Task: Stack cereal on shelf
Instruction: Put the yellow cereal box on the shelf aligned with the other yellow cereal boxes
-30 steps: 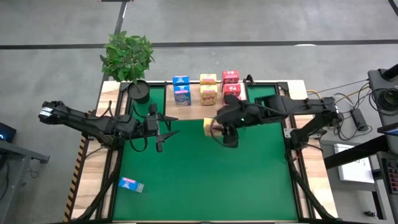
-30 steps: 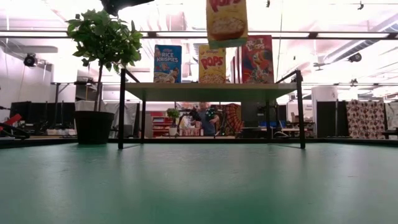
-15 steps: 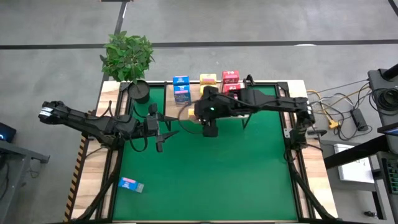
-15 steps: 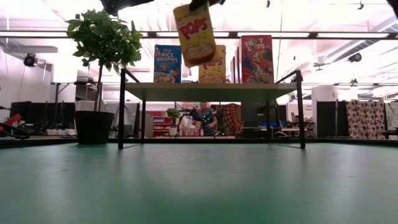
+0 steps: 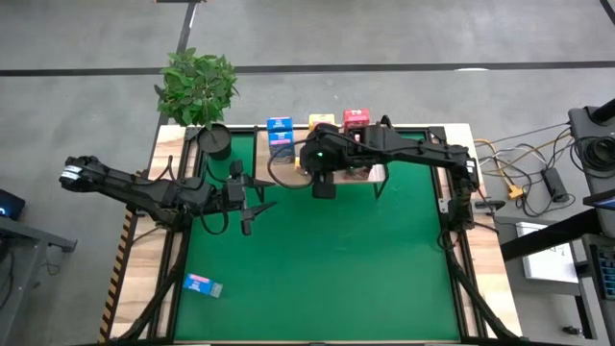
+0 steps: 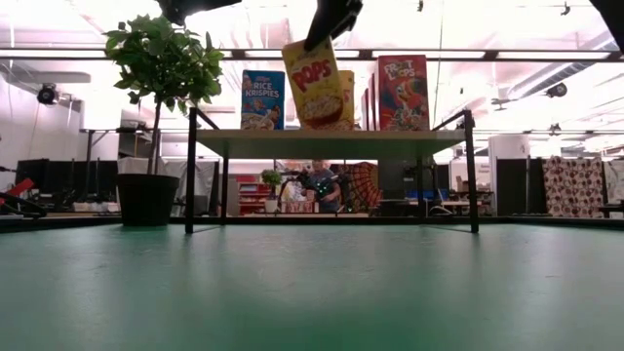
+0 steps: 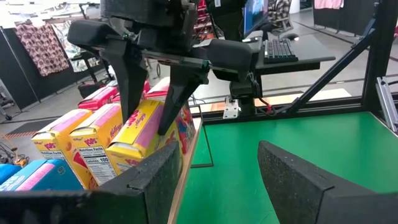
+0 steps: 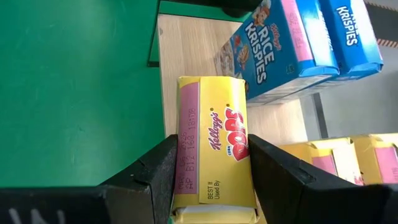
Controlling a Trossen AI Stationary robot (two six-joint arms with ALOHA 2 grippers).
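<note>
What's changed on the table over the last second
The right gripper, still clamped on the yellow Pops box, carried it from over the green mat back and leftward to the shelf front edge, lowering and tilting it. The left gripper, shelved boxes, the plant and the blue box on the mat stayed put.

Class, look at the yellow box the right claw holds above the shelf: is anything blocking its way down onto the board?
Nothing visible does: the held yellow box hangs over bare shelf, with the blue boxes beside it.
</note>
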